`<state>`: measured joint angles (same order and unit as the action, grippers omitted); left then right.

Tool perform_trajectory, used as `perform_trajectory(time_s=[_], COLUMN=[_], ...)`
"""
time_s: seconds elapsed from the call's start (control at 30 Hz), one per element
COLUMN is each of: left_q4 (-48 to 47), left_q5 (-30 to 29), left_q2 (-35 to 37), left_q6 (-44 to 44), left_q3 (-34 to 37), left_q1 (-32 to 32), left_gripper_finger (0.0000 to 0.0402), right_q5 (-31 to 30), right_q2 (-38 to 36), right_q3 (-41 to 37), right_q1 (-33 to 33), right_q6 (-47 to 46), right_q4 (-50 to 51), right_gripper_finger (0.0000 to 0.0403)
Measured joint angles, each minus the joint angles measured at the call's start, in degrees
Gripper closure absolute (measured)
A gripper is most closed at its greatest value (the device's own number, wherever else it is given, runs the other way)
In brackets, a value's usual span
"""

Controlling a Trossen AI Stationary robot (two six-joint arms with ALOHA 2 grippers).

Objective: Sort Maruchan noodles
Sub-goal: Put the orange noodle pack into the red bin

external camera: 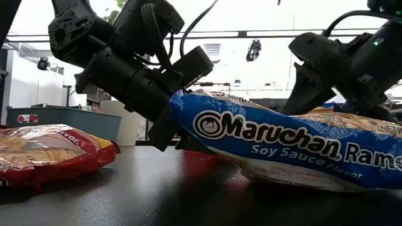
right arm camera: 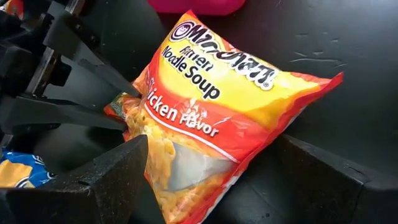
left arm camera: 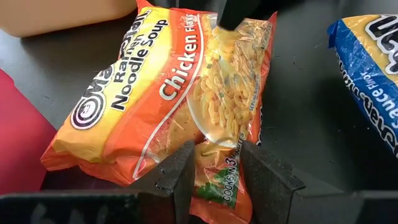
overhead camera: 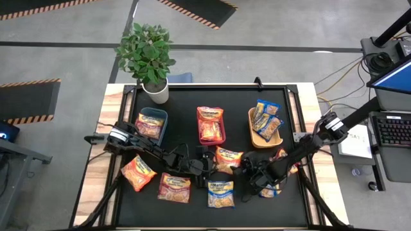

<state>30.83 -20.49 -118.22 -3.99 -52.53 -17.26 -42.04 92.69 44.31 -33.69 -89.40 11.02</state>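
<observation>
An orange Chicken Flavor Maruchan packet (overhead camera: 228,158) lies on the black mat in the middle of the table, between my two grippers. My left gripper (left arm camera: 219,177) comes in from the left and is shut on that packet. My right gripper (right arm camera: 205,186) is open on the packet's right, one finger on either side of the end nearest it (right arm camera: 186,186); whether they touch it does not show. Other packets lie flat on the mat: red-pink ones (overhead camera: 138,172) (overhead camera: 174,187) and a blue-and-yellow one (overhead camera: 220,193). My left gripper pinches the orange packet between its two fingers at the edge by one corner (left arm camera: 217,186), also seen in the right wrist view as the corner (right arm camera: 124,107). The fingers come slanting down from the table's left. The rest of the packet lies on the mat.
Along the far side stand a teal bin (overhead camera: 160,114) with a red-pink packet, a red bin (overhead camera: 200,125) with orange packets and a tan bin (overhead camera: 252,122) with blue ones. A potted plant (overhead camera: 149,54) stands at the far left. More packets (overhead camera: 270,191) lie under my right arm.
</observation>
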Motion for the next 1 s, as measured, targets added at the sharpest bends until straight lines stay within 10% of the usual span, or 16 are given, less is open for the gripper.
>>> perform_trajectory(time_s=[1.0], left_q4=[0.89], left_q5=[0.13], left_q2=[-0.13], left_q6=[0.22], left_q3=[0.17], left_q1=[-0.02], left_gripper_finger=[0.0286], right_q5=[-4.09], right_q2=[4.28], right_q3=[-0.07], right_q1=[2.07], right_q6=[19.06], right_q4=[-17.4], right_gripper_finger=[0.0092])
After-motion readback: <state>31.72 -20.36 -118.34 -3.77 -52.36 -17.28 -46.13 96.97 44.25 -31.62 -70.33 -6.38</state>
